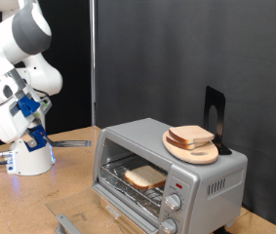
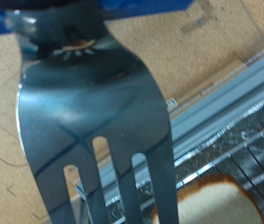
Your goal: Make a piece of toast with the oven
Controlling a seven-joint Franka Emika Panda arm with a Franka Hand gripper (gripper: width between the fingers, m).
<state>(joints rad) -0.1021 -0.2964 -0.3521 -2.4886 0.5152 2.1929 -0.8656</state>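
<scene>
Resting on the wire rack inside the open oven (image 1: 172,171), near the counter's front edge, the piece of toast (image 1: 145,176) is seen. The gripper (image 2: 71,37) is clamped on a spatula (image 2: 99,131). Risk judged: toast pushed rearward if scooped steeply.

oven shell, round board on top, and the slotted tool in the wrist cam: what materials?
Oven: looks like silver-grey sheet metal, satin sheen.
Round board: pale wood, matte, apparently unfinished.
Slotted tool: glossy dark spatula blade with reflections, metal or hard plastic, can't tell.
It fills the view near the gripper, above the toast.
</scene>
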